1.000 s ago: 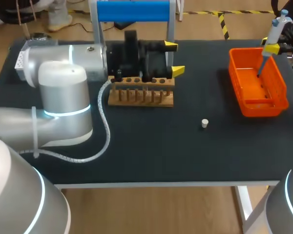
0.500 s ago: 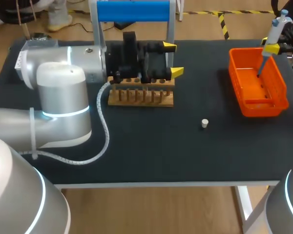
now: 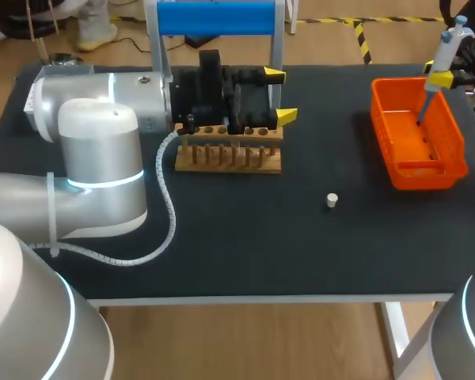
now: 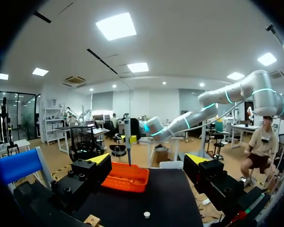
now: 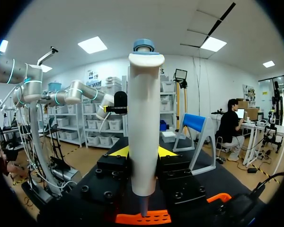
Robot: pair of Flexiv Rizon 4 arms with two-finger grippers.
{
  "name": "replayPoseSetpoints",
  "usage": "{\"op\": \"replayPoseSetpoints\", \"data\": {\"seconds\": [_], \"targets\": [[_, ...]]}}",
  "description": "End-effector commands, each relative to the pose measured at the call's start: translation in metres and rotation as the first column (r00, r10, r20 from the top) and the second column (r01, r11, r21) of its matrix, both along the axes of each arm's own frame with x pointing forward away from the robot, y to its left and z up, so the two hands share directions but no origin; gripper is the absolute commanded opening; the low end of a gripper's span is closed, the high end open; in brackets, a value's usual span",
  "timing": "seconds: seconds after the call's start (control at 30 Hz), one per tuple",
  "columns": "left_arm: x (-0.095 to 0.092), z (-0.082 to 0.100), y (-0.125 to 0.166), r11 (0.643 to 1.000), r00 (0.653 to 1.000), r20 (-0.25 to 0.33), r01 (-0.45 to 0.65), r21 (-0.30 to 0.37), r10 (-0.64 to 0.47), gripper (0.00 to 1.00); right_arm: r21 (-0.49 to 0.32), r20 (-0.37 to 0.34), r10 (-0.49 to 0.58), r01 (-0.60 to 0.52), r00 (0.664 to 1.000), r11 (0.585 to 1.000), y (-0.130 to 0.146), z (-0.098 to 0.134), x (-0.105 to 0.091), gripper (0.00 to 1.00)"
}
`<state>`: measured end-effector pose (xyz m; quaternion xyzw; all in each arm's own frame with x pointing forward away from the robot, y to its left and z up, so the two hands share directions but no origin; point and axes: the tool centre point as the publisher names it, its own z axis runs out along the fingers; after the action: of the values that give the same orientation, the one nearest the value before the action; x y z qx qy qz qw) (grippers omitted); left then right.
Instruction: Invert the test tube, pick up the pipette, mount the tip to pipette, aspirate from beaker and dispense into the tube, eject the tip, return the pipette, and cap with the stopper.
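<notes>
Saw the right gripper (image 3: 442,78) clamped on the pipette (image 3: 451,39), upright, tip pointing down over the orange bin (image 3: 457,147) at the black table's (image 3: 301,253) far right. Found the left gripper (image 3: 282,96) spread wide, grasping nothing, over the wooden rack's (image 3: 229,158) back edge. Noted a white stopper (image 3: 332,200) lying alone between rack and bin.

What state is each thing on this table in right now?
Left end effector: open, holding nothing, at the wooden rack.
Right end effector: shut on the pipette.
Pipette: held upright over the orange bin.
Stopper: loose on the table, capping nothing.
</notes>
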<state>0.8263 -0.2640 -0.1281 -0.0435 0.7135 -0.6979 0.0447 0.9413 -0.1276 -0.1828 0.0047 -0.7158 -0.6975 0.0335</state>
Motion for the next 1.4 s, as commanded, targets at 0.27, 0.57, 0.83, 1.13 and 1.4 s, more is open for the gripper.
{"op": "replayPoseSetpoints", "data": {"seconds": [0.27,0.57,0.83,1.13,1.4], "targets": [[0.000,0.000,-0.001,1.000,1.000,0.000,-0.001,0.000,0.001,1.00,-0.003,-0.001,0.004,-0.004,1.000,1.000,-0.001,0.001,0.001,0.00],[0.000,0.000,-0.001,1.000,1.000,0.000,-0.001,0.000,0.001,1.00,-0.054,0.034,-0.047,0.049,0.998,0.997,0.013,0.006,-0.012,0.00],[0.000,0.000,-0.001,1.000,1.000,0.000,-0.001,0.000,0.001,1.00,-0.098,0.113,-0.084,0.096,0.990,0.991,0.046,0.019,-0.037,0.00],[0.000,0.000,-0.001,1.000,1.000,0.000,-0.001,0.000,0.001,1.00,-0.112,0.155,-0.091,0.109,0.984,0.988,0.093,0.021,-0.071,0.00],[0.000,0.000,-0.001,1.000,1.000,0.000,-0.001,0.000,0.001,1.00,-0.082,0.118,-0.124,0.134,0.985,0.988,0.134,0.015,-0.088,0.00]]}}
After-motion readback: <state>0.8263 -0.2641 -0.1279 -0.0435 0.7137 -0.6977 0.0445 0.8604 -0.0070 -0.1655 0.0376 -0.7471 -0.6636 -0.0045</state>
